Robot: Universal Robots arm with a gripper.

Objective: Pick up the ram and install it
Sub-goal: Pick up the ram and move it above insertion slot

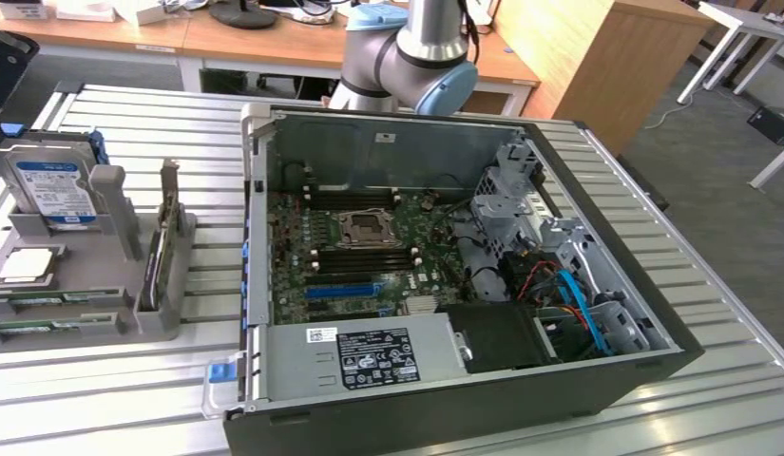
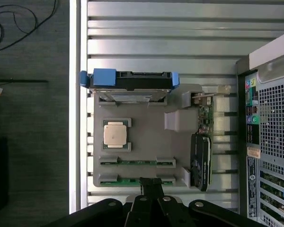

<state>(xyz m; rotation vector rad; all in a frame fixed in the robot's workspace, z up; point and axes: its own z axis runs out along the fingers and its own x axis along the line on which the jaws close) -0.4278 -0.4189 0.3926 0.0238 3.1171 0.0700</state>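
**Figure: parts holder and open case, wrist and exterior views.**

The grey parts holder (image 2: pixel 146 142) sits on the slatted table (image 1: pixel 138 399), to the exterior view's left of the open computer case (image 1: pixel 366 432).

- **End effector.** Your gripper (image 2: pixel 151 183) has its two fingers closed fully together, with nothing between them.
- **Relation to the part.** In the wrist view the closed tips lie over the nearer ram stick (image 2: pixel 125 180). They are a little off its middle, toward the end that faces the graphics card (image 2: pixel 201 161). You cannot tell whether the tips touch the stick. The broad downward look over the whole holder suggests they hang above it.
- **Second stick.** The second ram stick (image 2: pixel 132 162) lies just beside the first and parallel to it, on the side toward the processor (image 2: pixel 116 134) and the hard drive (image 2: pixel 130 81).
- **Long axis.** Each stick runs parallel to the hard drive's long edge, so it lies crosswise to the line from your gripper to the drive. In the exterior view both sticks appear as thin green strips in the lower left of the frame. They run nearly level from the frame's left edge toward the case, and the nearer stick is the lower strip.
- **Destination.** The motherboard (image 1: pixel 296 275) lies flat in the case at the centre of the frame. Its black memory slots (image 1: pixel 366 255) beside the socket appear to run roughly the same way as the sticks. No stick is seated in them.
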